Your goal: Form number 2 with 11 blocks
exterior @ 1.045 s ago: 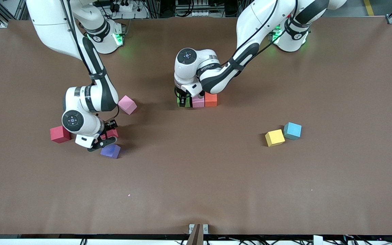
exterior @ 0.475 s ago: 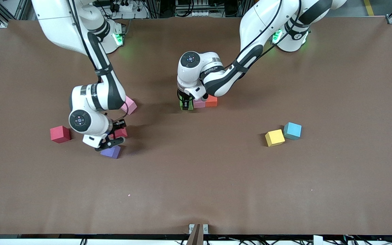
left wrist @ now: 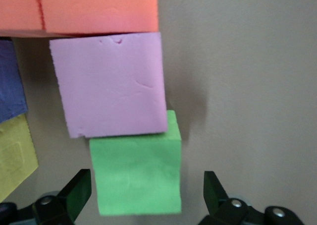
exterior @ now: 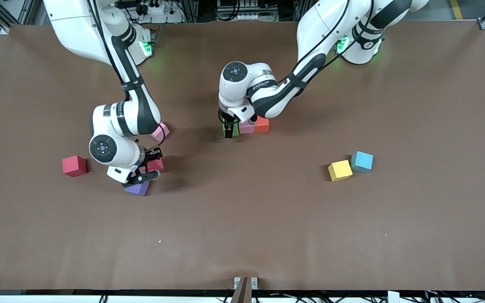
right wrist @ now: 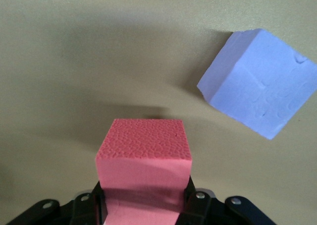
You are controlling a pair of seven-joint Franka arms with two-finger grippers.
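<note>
My left gripper [exterior: 230, 125] is open around a green block [left wrist: 136, 175], with a gap on each side [left wrist: 146, 190]. The green block [exterior: 231, 130] ends a row with a pink block [exterior: 246, 128] and an orange block [exterior: 262, 124] at mid-table. In the left wrist view a dark blue block [left wrist: 11, 81] and a yellow block [left wrist: 15, 155] lie beside that row. My right gripper [exterior: 147, 168] is shut on a red block [right wrist: 143, 158], above the table next to a purple block [exterior: 138, 189]. The purple block [right wrist: 260, 84] is tilted.
Loose blocks lie around: a red one [exterior: 74, 165] and a pink one [exterior: 160, 132] toward the right arm's end, and a yellow one [exterior: 339, 170] touching a light blue one [exterior: 361, 161] toward the left arm's end. The brown table [exterior: 242, 235] stretches wide toward the front camera.
My left gripper has opened and let go of the green block beside the pink one. My right gripper has carried the red block a little toward the left arm's end.
</note>
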